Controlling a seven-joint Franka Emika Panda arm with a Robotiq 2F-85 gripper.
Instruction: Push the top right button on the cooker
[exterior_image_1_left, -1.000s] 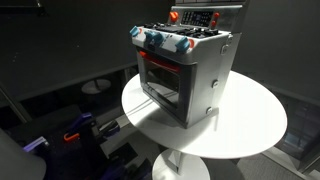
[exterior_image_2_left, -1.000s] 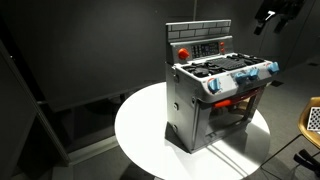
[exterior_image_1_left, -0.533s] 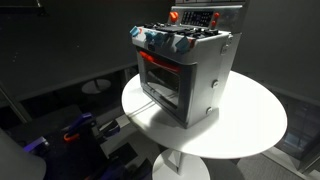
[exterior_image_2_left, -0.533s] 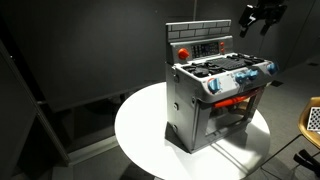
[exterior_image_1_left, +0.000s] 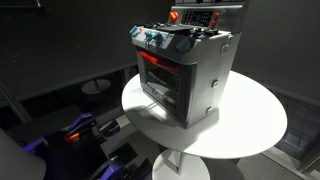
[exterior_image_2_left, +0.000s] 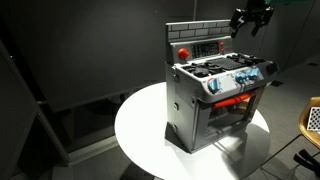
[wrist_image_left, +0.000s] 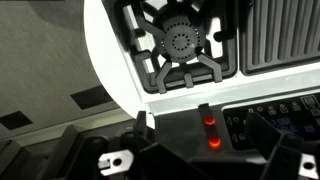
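The cooker (exterior_image_1_left: 186, 72) is a silver-grey toy stove with a dark oven door and blue knobs, standing on a round white table (exterior_image_1_left: 250, 125). It also shows in an exterior view (exterior_image_2_left: 215, 95). Its raised back panel (exterior_image_2_left: 200, 45) carries small red buttons. My gripper (exterior_image_2_left: 250, 18) hovers above the panel's top right corner, apart from it. In the wrist view my gripper (wrist_image_left: 205, 150) is open and empty. Two lit red buttons (wrist_image_left: 210, 132) sit between the fingers, and a black burner (wrist_image_left: 180, 45) lies beyond them.
A ridged grill plate (wrist_image_left: 282, 35) lies beside the burner. The table's white rim (exterior_image_2_left: 140, 125) surrounds the cooker. Dark walls and floor surround the table. A pale object (exterior_image_2_left: 312, 118) stands at the frame edge.
My gripper has moved left and slightly down, from beyond the cooker's right side to just above the back panel's top right corner. The cooker has not moved.
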